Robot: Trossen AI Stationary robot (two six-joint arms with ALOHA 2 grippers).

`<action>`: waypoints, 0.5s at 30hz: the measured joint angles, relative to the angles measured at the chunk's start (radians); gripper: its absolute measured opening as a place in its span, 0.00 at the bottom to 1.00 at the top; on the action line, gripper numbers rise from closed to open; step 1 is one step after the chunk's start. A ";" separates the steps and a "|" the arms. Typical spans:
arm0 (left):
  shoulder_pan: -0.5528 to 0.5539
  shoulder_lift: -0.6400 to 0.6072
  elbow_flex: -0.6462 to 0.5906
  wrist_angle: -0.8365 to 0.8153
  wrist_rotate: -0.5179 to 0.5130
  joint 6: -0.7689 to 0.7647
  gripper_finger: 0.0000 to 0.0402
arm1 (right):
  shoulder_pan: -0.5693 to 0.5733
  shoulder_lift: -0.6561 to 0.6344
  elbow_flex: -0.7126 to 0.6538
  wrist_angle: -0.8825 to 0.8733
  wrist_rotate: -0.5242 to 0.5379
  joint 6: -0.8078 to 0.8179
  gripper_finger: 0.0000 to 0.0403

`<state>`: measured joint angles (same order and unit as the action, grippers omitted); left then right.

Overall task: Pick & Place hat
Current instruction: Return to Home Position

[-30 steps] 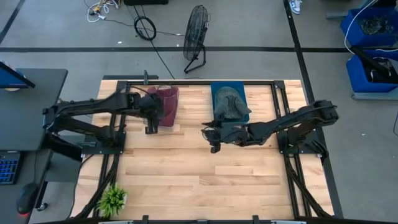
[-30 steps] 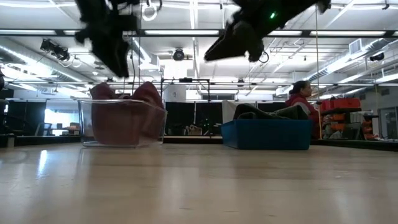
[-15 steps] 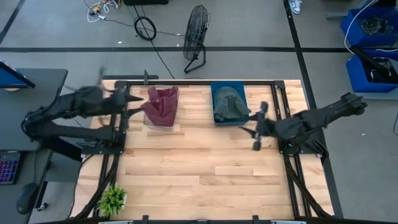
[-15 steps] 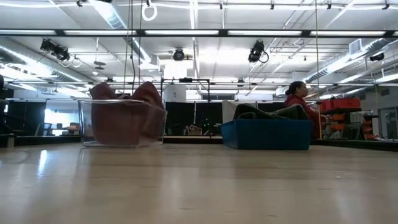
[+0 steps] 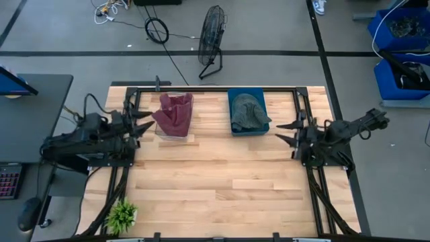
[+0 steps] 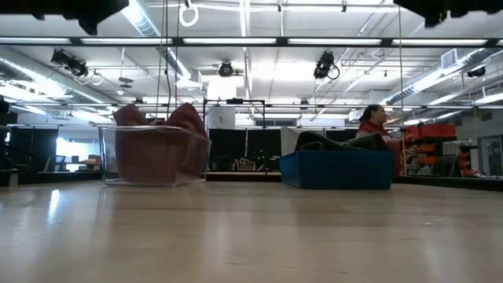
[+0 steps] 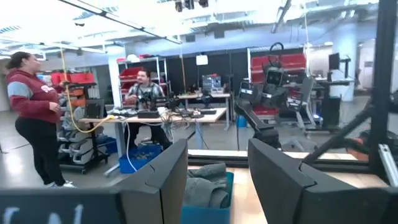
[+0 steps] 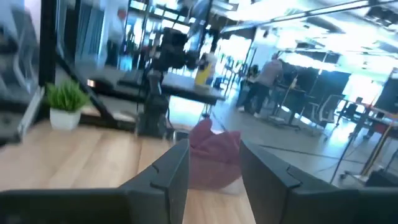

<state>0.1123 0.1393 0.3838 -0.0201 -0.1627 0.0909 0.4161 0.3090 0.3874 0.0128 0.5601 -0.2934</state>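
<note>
A maroon hat [image 5: 173, 113] lies crumpled in a clear bin [image 6: 154, 154] at the table's far left. A grey-green hat [image 5: 248, 112] fills a blue bin [image 5: 246, 95] at the far middle, bulging over its rim [image 6: 336, 141]. My left gripper [image 5: 145, 120] is open, pulled back at the table's left edge, level with the clear bin. Its wrist view looks across at the blue bin's hat [image 7: 207, 185]. My right gripper [image 5: 281, 132] is open at the right edge, facing the maroon hat [image 8: 214, 158]. Neither gripper touches anything.
A small potted plant [image 5: 122, 215] stands at the near left corner. Black frame rails [image 5: 304, 107] run along the table's sides and far edge. A floor fan [image 5: 211, 39] stands beyond the far edge. People [image 6: 377, 126] are in the room behind.
Both arms have swung back from the middle of the table to their own sides. The left gripper left the clear bin and went to the left edge. The right gripper left the spot near the blue bin and went to the right edge. Both hats stayed in their bins.
</note>
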 joint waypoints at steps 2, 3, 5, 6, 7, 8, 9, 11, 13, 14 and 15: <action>0.000 -0.011 -0.063 0.060 -0.001 -0.003 0.43 | 0.000 -0.086 -0.046 0.001 0.000 0.040 0.36; 0.000 -0.012 -0.094 0.110 0.000 -0.003 0.43 | 0.000 -0.130 -0.069 0.000 0.000 0.055 0.36; 0.000 -0.022 -0.162 0.243 0.002 0.003 0.43 | 0.000 -0.209 -0.104 -0.001 0.000 0.077 0.36; 0.000 -0.027 -0.199 0.314 0.001 0.021 0.43 | 0.000 -0.247 -0.119 -0.001 0.000 0.080 0.36; 0.000 -0.030 -0.231 0.382 0.001 0.027 0.43 | 0.000 -0.280 -0.130 -0.004 0.000 0.081 0.36; 0.000 -0.040 -0.264 0.427 0.001 0.028 0.43 | 0.000 -0.308 -0.139 -0.010 0.000 0.082 0.36; 0.000 -0.051 -0.290 0.453 0.001 0.026 0.43 | 0.000 -0.309 -0.140 -0.006 0.005 0.086 0.36; 0.001 -0.080 -0.326 0.475 0.000 0.020 0.43 | 0.000 -0.308 -0.142 -0.030 0.021 0.091 0.36; 0.002 -0.103 -0.358 0.466 0.000 0.011 0.43 | 0.000 -0.305 -0.139 -0.039 0.024 0.100 0.36; 0.002 -0.114 -0.365 0.465 -0.001 0.010 0.43 | 0.000 -0.307 -0.138 -0.065 0.023 0.114 0.36; 0.003 -0.117 -0.369 0.476 0.000 0.011 0.43 | 0.000 -0.308 -0.140 -0.096 0.023 0.136 0.36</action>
<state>0.1158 0.0227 0.0149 0.4561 -0.1627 0.1019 0.4162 0.0006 0.2478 -0.0830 0.5831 -0.1572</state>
